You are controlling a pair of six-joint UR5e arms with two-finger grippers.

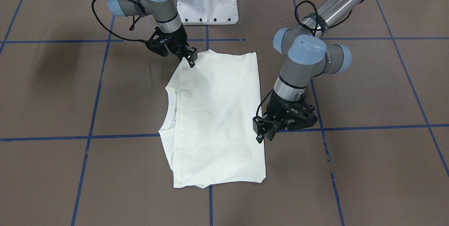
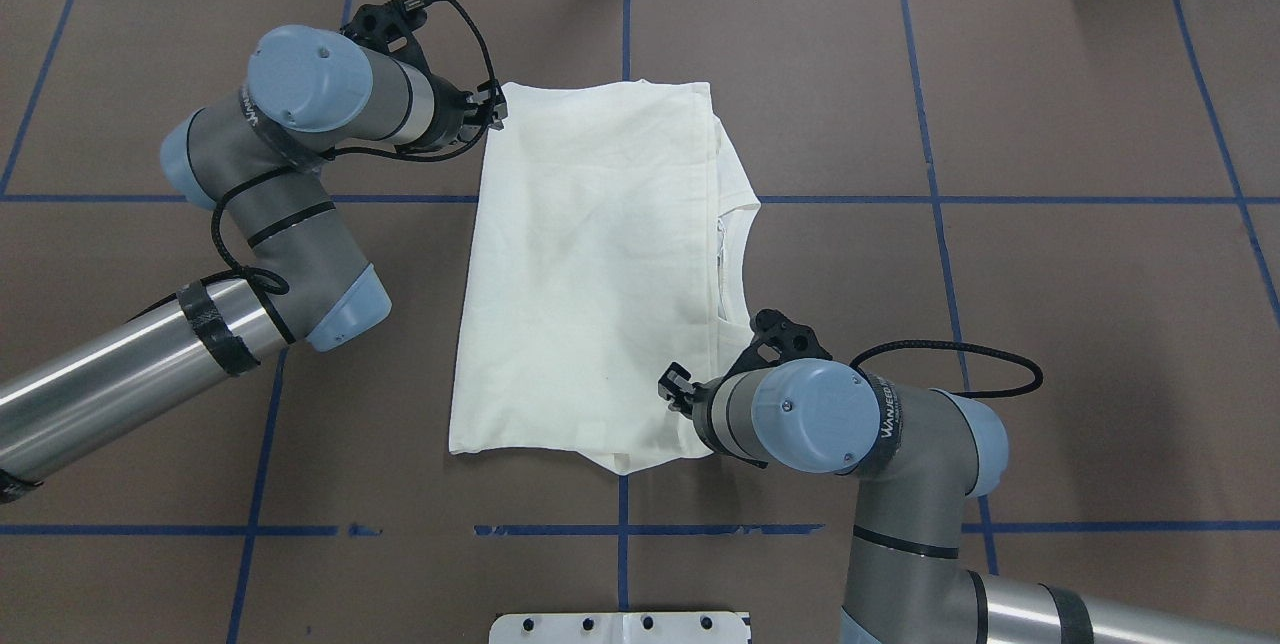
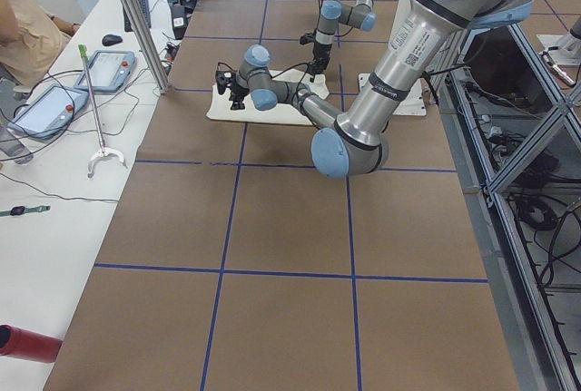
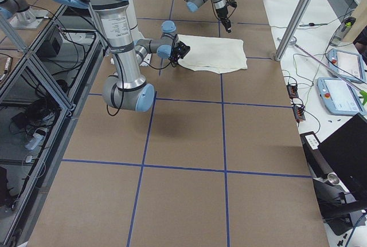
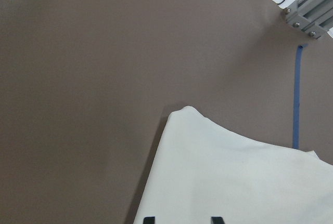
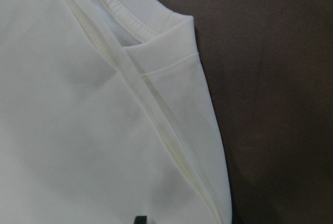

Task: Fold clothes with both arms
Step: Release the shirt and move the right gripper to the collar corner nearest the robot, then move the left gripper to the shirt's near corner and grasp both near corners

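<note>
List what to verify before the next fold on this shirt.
1. Cream long-sleeved T-shirt flat, folded to a rectangle, plain side up: ok.
2. Layer edges aligned: not ok; lower layers stick out at the collar side and the near edge.
3. Left gripper over the far corner, jaws apart: ok.
4. Right gripper at the near collar-side corner, hold on fabric: not yet.
5. Left arm and right arm apart, not crossing: ok.
</note>
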